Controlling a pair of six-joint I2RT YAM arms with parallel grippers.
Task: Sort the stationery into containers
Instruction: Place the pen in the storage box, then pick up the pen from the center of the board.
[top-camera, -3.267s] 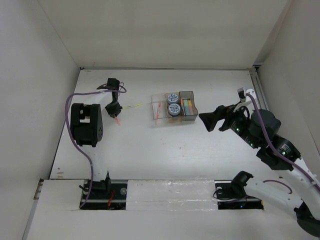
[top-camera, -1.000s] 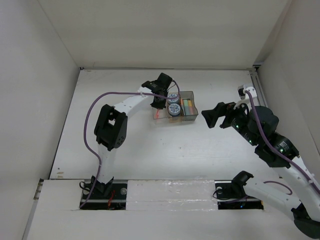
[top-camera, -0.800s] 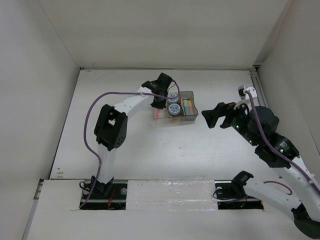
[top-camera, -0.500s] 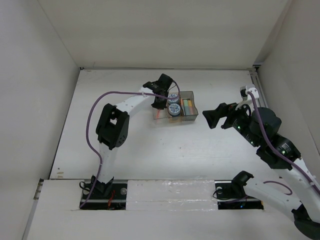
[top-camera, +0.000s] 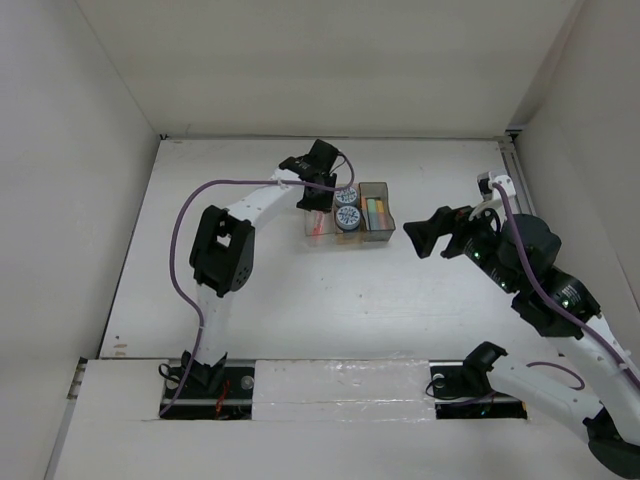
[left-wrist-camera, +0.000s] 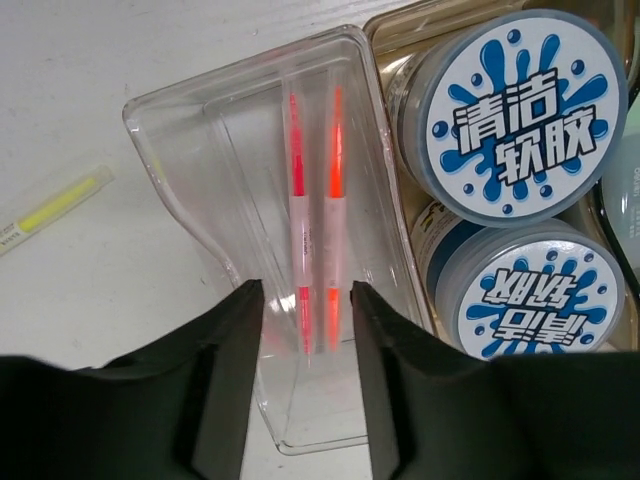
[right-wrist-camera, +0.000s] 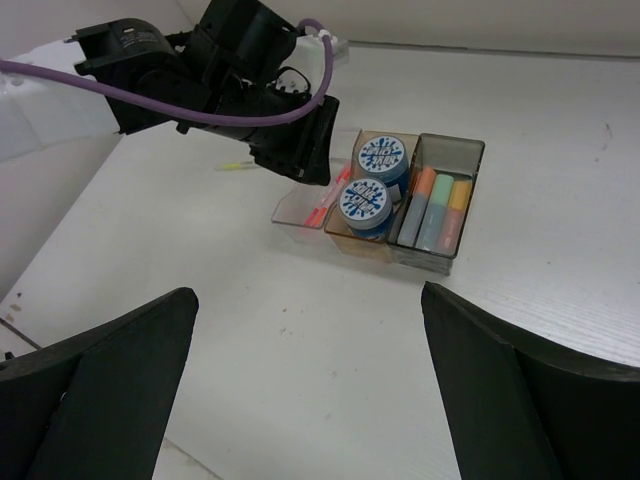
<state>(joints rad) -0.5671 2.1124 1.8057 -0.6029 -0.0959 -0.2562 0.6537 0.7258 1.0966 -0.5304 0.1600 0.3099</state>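
Your left gripper (left-wrist-camera: 305, 310) hangs open over the clear bin (left-wrist-camera: 200, 130) and holds nothing. A red pen (left-wrist-camera: 296, 180) and an orange pen (left-wrist-camera: 335, 170) lie side by side in that bin. The yellow-green pen (left-wrist-camera: 55, 205) lies on the table (left-wrist-camera: 120, 50), near the bin. Two tubs (left-wrist-camera: 520, 110) sit in the amber bin (left-wrist-camera: 390, 40). The markers (right-wrist-camera: 435, 210) are in the grey bin (right-wrist-camera: 455, 148). Your right gripper (top-camera: 416, 238) is wide open and holds nothing.

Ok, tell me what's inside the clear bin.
A red pen and an orange pen lie side by side in the clear bin. The left claw covers its far corners.
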